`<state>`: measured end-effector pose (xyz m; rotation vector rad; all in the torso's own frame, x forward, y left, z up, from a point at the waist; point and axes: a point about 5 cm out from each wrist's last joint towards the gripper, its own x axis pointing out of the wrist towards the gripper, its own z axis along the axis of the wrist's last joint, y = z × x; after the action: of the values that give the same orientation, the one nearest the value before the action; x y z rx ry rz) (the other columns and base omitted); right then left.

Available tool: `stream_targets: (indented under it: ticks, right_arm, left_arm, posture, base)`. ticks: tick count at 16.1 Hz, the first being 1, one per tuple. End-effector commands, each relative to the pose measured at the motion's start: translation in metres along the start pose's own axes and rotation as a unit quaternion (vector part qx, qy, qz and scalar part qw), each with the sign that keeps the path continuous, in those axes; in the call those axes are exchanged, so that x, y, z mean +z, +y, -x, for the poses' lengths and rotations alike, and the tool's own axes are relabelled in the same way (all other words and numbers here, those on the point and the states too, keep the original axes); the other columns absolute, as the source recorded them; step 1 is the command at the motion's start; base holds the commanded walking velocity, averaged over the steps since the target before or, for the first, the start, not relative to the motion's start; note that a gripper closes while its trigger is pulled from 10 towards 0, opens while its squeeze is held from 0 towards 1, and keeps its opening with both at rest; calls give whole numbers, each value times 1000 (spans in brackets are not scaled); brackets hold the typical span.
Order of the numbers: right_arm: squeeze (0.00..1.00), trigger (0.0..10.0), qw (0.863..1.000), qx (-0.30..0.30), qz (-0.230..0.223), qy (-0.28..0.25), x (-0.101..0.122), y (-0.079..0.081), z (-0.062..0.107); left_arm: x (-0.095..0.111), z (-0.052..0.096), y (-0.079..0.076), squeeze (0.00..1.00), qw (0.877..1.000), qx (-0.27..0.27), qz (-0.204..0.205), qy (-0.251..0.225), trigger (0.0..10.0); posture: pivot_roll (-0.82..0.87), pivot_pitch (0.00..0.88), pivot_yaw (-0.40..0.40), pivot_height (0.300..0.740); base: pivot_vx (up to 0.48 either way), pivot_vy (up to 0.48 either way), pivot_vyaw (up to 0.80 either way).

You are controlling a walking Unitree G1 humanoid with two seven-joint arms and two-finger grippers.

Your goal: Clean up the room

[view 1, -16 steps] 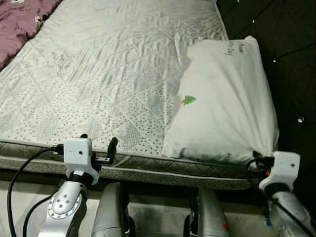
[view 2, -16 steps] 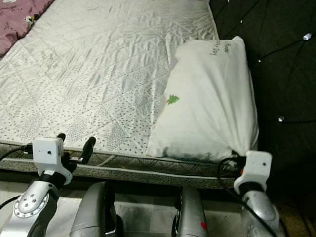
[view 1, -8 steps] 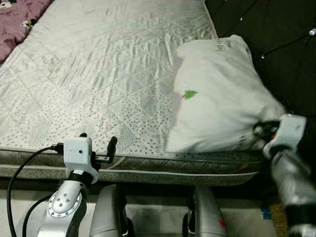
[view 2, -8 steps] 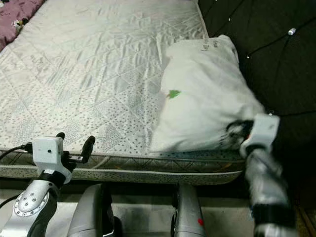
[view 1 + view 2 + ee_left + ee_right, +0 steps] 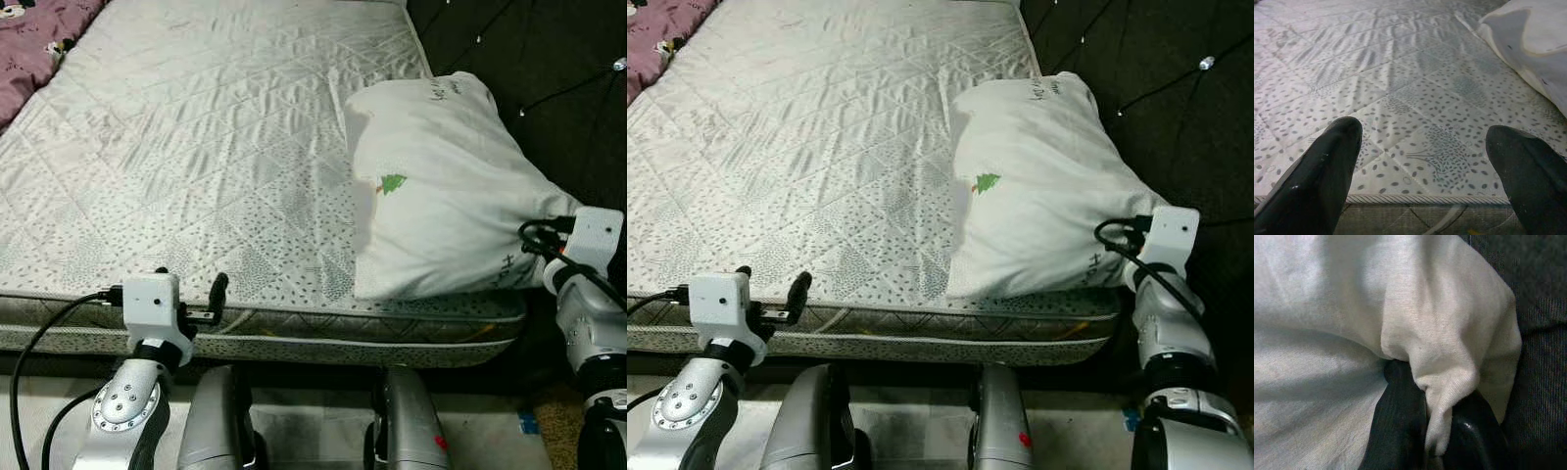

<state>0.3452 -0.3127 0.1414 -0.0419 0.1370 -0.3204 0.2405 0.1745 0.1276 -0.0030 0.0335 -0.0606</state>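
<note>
A white pillow [image 5: 446,191] with a small green tree mark lies on the right side of the quilted grey mattress [image 5: 196,147], against the dark headboard. My right gripper [image 5: 1432,431] is shut on the pillow's near right corner, the cloth pinched between its black fingers [image 5: 1400,426]. In the eye views that wrist [image 5: 588,235] sits at the pillow's near right corner. My left gripper [image 5: 191,294] hovers open at the mattress's near edge, nothing between its fingers [image 5: 1322,171].
A dark tufted headboard [image 5: 549,59] runs along the right of the bed. A pink patterned blanket [image 5: 34,39] lies at the far left corner. Tiled floor [image 5: 313,431] shows below the mattress edge, around my legs.
My right gripper has pulled the pillow's corner up and to the right, and the pillow has shifted and turned with it. The left arm has stayed put. The camera has moved slightly.
</note>
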Motion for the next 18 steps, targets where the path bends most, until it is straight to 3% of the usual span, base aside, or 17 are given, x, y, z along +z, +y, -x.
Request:
stream_targets:
  ticks: [1, 3, 5, 6, 9, 10, 11, 14, 15, 18]
  right_arm:
    - [0, 0, 999, -36, -5, -41, 24, -22, -3]
    - [0, 0, 999, -28, -7, -30, 14, -17, -2]
    - [0, 0, 1000, -15, 1, 4, -13, -6, 3]
    - [0, 10000, 1000, -2, 10, 18, -28, 2, 8]
    - [0, 10000, 999, 5, 14, 38, -47, 15, 14]
    - [729, 10000, 999, -2, 18, 44, -52, 17, 15]
    - [1000, 10000, 999, -2, 18, 46, -54, 17, 15]
    - [1000, 10000, 998, 3, 29, 49, -60, 21, 18]
    - [1000, 10000, 998, -1, 53, 46, -60, 19, 19]
    - [1000, 10000, 997, -26, 63, 43, -64, 4, 25]
  left_arm:
    - [-2, 2, 1, 0, 1000, 3, -4, 8, 10000]
    - [-2, 1, 1, 0, 1000, 2, -6, 9, 10000]
    - [-2, 0, 1, 0, 1000, 5, -6, 11, 10000]
    - [-2, -1, 1, 0, 1000, 7, -6, 12, 10000]
    - [-2, -4, 0, 0, 1000, 7, -4, 14, 10000]
    - [-2, -5, 0, 0, 1000, 7, -3, 14, 10000]
    - [-2, -5, 0, 0, 1000, 7, -3, 14, 10000]
    - [-2, -8, 0, 0, 1000, 9, -2, 12, 10000]
    - [-2, -9, 1, 0, 1000, 10, -2, 12, 10000]
    - [-3, -9, 1, 0, 1000, 10, -3, 11, 10000]
  posture:
    - [114, 175, -17, 573]
    - [116, 174, -16, 573]
    - [112, 172, -15, 573]
    - [110, 172, -14, 573]
    - [109, 166, -14, 573]
    - [107, 164, -15, 573]
    - [107, 160, -17, 573]
    - [104, 151, -21, 573]
    - [103, 144, -21, 573]
    - [97, 140, -23, 573]
  base:
    - [0, 0, 0]
    - [0, 0, 0]
    - [0, 0, 0]
    - [0, 0, 0]
    - [0, 0, 0]
    - [0, 0, 0]
    - [0, 0, 0]
    - [0, 0, 0]
    - [0, 0, 0]
    - [0, 0, 0]
